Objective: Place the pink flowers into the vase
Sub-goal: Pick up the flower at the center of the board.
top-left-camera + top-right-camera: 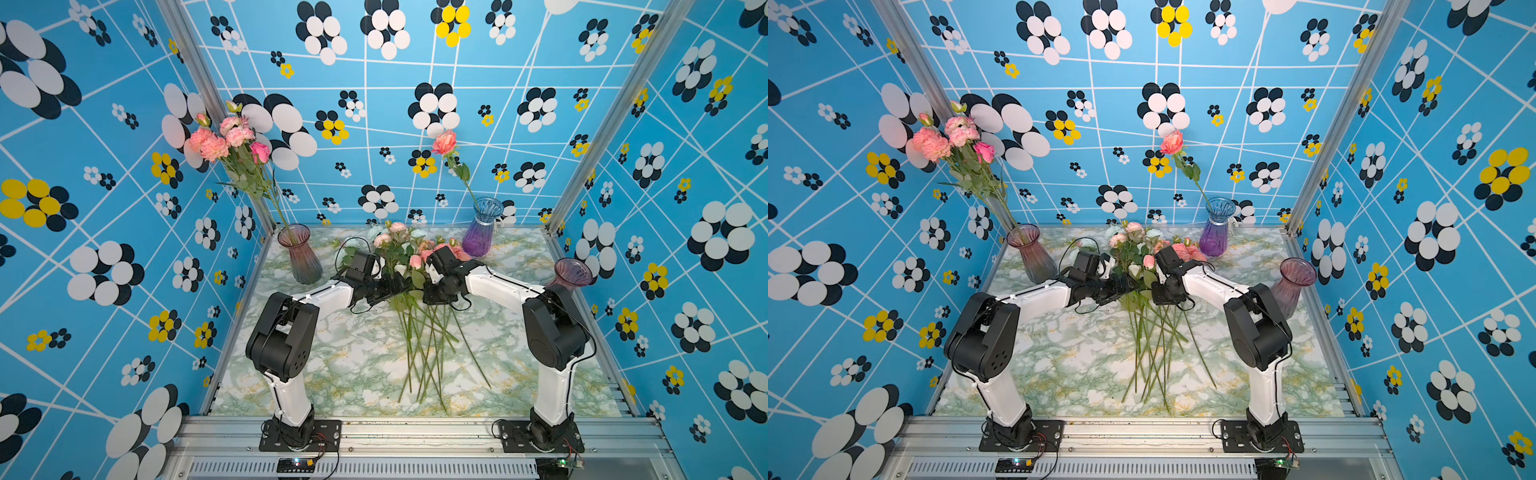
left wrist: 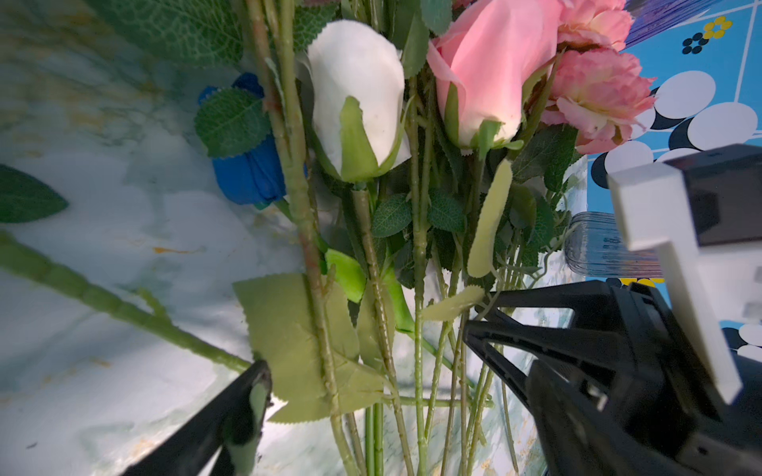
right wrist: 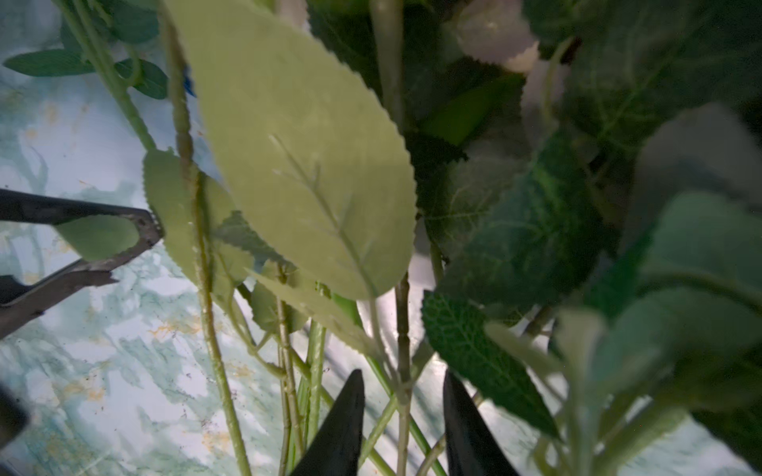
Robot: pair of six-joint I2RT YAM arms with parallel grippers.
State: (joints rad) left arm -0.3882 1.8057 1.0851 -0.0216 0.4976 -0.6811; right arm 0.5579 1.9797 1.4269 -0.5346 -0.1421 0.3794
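Pink flowers, ruffled heads, thin green stems; left tool agape, right tool ajar astride one.

A blue rose (half hidden) lies beside a white rosebud.

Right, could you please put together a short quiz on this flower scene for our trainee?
1. True or false: the blue vase holds a single rose.
2. Which vase is empty? A the blue vase; B the back-left vase; C the vase by the right arm.
3. Fill in: the left gripper stands ___ across the stems.
Key: 1 true; 2 C; 3 open.
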